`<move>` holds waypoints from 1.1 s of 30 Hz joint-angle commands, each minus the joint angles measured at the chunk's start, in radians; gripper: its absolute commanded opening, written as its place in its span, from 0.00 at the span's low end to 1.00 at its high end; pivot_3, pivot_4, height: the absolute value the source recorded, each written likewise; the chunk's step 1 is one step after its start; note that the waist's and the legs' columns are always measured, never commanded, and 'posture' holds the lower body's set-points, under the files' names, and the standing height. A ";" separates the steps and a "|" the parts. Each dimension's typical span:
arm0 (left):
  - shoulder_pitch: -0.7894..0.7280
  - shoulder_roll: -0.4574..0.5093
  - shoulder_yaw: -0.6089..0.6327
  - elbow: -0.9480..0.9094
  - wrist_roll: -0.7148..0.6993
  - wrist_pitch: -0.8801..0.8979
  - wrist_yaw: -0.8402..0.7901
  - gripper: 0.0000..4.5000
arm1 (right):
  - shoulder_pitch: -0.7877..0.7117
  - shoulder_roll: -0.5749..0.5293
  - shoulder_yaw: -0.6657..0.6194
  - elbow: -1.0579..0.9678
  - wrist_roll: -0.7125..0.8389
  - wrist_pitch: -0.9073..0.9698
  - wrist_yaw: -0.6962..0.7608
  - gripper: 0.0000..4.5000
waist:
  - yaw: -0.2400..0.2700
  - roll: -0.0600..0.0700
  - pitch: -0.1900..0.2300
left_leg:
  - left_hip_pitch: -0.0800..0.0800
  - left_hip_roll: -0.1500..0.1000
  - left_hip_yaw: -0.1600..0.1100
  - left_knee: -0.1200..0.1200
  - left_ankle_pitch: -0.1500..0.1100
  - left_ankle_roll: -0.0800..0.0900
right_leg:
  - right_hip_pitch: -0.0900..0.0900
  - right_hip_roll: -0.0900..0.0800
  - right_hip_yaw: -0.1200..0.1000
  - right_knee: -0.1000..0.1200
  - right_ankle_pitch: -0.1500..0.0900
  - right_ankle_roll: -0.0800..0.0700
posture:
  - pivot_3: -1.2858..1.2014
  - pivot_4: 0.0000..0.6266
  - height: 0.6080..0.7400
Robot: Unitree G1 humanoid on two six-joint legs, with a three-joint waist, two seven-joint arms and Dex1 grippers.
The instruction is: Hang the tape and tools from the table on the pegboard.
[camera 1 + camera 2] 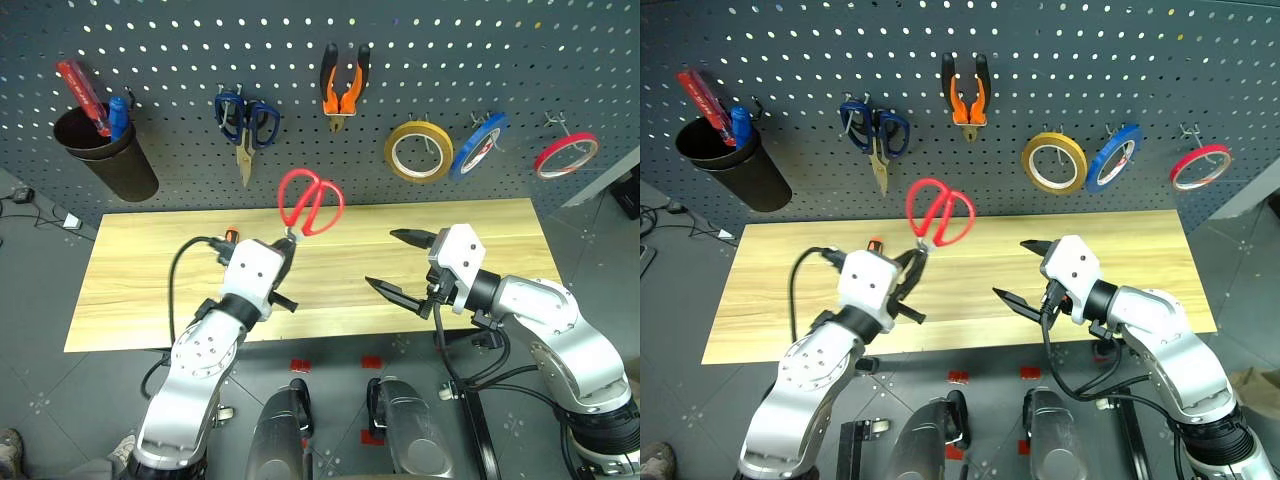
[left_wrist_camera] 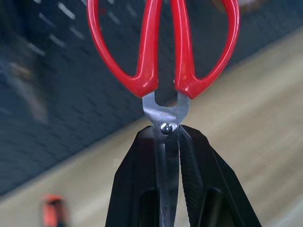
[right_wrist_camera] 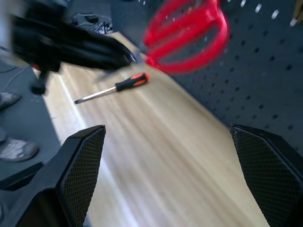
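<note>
Red-handled scissors [image 1: 310, 203]: you have one pair, clamped by the blades in your left gripper [image 1: 289, 240], whose fingers are shut on the steel just below the pivot. Its long axis stands nearly upright, handle loops up in front of the pegboard [image 1: 400, 60], blades down between the fingers. One orange-and-black screwdriver [image 3: 112, 88] lies flat on the desk [image 1: 140, 290]. On the board you can count one pliers [image 1: 344, 87], one blue-handled scissors [image 1: 245, 122], and three tape rolls: yellow [image 1: 418, 151], blue [image 1: 479, 144], red [image 1: 565, 155]. Your right gripper [image 1: 405, 266] hangs with fingers wide, holding nothing. No writing is readable.
</note>
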 commanded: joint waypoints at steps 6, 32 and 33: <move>0.002 -0.008 0.139 -0.084 0.086 -0.065 0.077 0.07 | -0.089 0.057 -0.014 0.034 -0.058 -0.106 -0.051 1.00 | 0.001 0.000 0.000 | 0.000 -0.001 0.000 0.000 -0.001 0.003 | 0.000 0.000 0.000 0.001 0.000 0.000 | 0.42 0.51 1.00; -0.225 -0.051 0.137 0.372 -0.018 0.051 -0.021 0.63 | -0.176 0.147 0.043 0.096 -0.122 -0.098 -0.083 1.00 | -0.001 0.000 0.000 | 0.000 0.001 0.000 0.007 0.000 0.000 | 0.000 0.000 0.000 0.007 0.000 0.000 | 0.41 0.53 1.00; -0.206 -0.058 0.144 0.370 -0.032 0.070 -0.025 0.70 | -0.173 0.141 0.058 0.098 -0.148 -0.069 -0.099 1.00 | -0.001 0.000 0.000 | 0.000 0.001 0.001 0.007 0.000 0.000 | 0.000 0.000 0.000 0.007 0.000 0.000 | 0.41 0.53 1.00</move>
